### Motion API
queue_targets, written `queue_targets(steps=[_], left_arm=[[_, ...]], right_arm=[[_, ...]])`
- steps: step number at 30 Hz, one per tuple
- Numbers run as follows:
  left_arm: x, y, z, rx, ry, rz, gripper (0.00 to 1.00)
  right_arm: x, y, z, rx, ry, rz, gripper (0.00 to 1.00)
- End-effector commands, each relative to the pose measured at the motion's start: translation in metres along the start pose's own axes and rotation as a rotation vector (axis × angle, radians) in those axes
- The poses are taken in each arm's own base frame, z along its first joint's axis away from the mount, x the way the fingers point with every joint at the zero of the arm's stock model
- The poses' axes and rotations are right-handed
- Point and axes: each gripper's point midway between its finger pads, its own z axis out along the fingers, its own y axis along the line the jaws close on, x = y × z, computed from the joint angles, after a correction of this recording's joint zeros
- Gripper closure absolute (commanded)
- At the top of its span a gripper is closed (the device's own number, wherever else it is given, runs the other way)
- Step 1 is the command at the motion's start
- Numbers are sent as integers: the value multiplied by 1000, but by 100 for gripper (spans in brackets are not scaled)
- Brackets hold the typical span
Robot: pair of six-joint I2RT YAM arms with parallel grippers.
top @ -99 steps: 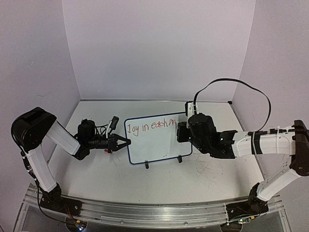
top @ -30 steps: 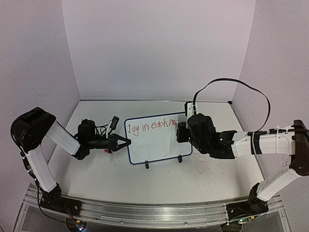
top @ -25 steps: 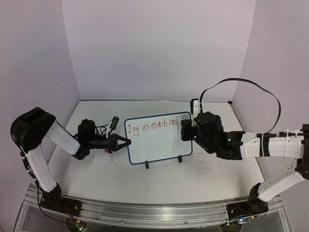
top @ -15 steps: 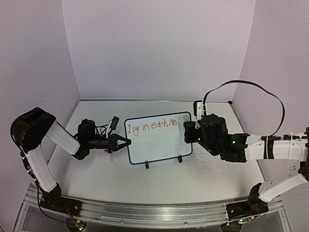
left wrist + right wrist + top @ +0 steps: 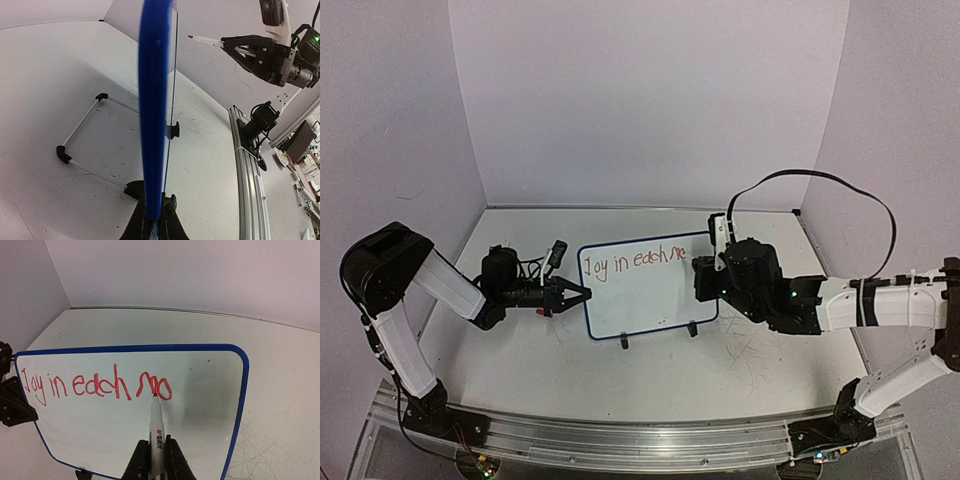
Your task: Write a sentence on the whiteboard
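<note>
The whiteboard (image 5: 642, 302) stands upright at mid table, blue-rimmed. My left gripper (image 5: 578, 294) is shut on its left edge; in the left wrist view the blue rim (image 5: 155, 100) runs up from between my left gripper (image 5: 154, 220). The sentence (image 5: 95, 385) reads "Joy in each mo" in red, also seen from above as the sentence (image 5: 635, 260). My right gripper (image 5: 155, 446) is shut on a white marker (image 5: 156, 425) with its red tip at the lower left of the "o". From above, the right gripper (image 5: 705, 280) sits at the board's right edge.
Two black feet (image 5: 624, 342) hold the board up, and a wire stand (image 5: 80, 125) lies behind it. The tabletop (image 5: 750, 350) is scuffed with grey marks. An aluminium rail (image 5: 620, 435) runs along the near edge. A black cable (image 5: 820, 180) loops above the right arm.
The right gripper drew back to the right with the marker, then returned left to the board. The left gripper and the board have not moved.
</note>
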Motion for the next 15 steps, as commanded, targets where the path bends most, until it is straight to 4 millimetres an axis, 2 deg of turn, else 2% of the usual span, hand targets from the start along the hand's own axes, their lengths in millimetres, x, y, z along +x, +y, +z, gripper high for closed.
queue_targets(steps=[1, 15], left_arm=[[0, 13, 1, -71, 11, 4, 100], [2, 14, 3, -69, 17, 3, 100]], right_arm=[[-19, 6, 3, -14, -37, 8, 100], [-21, -8, 3, 23, -43, -35, 100]])
